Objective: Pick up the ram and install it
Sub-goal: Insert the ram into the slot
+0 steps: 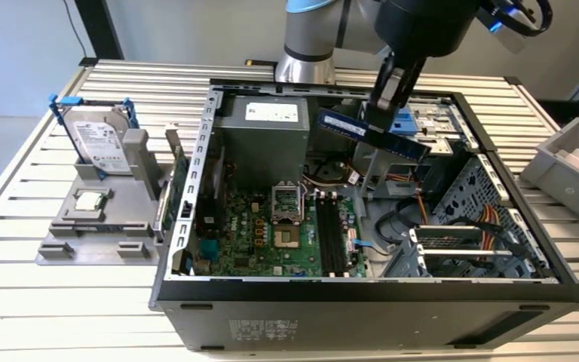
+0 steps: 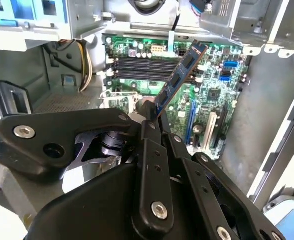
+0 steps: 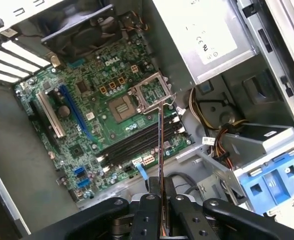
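The gripper [image 1: 380, 121] is clenched on the middle of the single ram [image 1: 342, 124], holding it tilted in open air above the opened computer case [image 1: 370, 290], well clear of the motherboard [image 1: 269, 234]. In the exterior view the stick hangs between the power supply [image 1: 259, 132] and the drive cage [image 1: 491, 204], with the case walls all round. In the second wrist view the four dark memory slots [image 2: 141, 69] lie bare beyond the ram. Outside the case, towards the exterior view's left, a grey stand [image 1: 88, 241] carries one hard drive [image 1: 99, 139] and one processor chip [image 1: 90, 200].
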Robot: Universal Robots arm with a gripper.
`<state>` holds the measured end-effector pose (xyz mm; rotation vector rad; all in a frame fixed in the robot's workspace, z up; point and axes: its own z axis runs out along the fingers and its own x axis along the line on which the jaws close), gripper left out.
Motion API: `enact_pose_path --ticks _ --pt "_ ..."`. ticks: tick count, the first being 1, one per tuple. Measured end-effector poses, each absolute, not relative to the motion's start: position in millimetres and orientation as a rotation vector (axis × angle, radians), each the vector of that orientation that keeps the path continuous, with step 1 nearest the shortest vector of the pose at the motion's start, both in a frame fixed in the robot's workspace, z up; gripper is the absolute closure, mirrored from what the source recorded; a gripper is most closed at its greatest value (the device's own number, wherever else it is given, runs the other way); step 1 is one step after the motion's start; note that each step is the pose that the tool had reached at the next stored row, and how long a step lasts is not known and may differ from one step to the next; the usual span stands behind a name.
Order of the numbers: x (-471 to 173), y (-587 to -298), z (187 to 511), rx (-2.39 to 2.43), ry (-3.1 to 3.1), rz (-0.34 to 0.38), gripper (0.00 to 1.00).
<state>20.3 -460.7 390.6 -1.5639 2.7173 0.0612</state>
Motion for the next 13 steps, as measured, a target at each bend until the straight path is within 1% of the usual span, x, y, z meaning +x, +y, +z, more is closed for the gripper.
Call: enact_pose_path --ticks 13 --pt "20.3 -463.2 390.5 -1.366 2.819 0.06 1.0"
